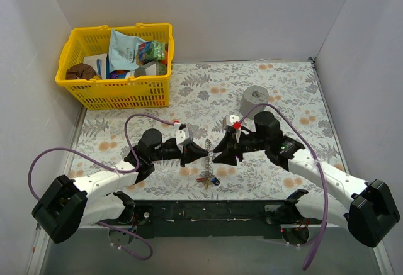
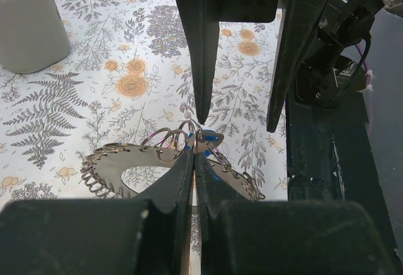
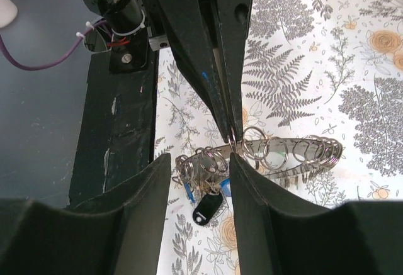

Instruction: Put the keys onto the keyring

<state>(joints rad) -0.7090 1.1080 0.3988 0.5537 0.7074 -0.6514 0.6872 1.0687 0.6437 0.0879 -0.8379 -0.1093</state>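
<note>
The keyring (image 1: pixel 207 157) is a silvery loop strung with many small rings, between the two grippers. My left gripper (image 1: pixel 200 153) is shut on its edge; the left wrist view shows the fingertips (image 2: pixel 186 162) pinching the keyring (image 2: pixel 119 165). A bunch of keys (image 1: pixel 208 179) with coloured heads lies at its near end. In the right wrist view a black key head (image 3: pixel 206 207) and blue ones lie among small rings. My right gripper (image 1: pixel 217 151) is open, its fingers (image 3: pixel 249 190) on either side of the keyring, touching nothing.
A grey cylinder (image 1: pixel 255 99) stands behind the right gripper and shows in the left wrist view (image 2: pixel 28 26). A yellow basket (image 1: pixel 94 89) full of packets sits at the back left. The black base rail (image 1: pixel 208 211) runs along the near edge.
</note>
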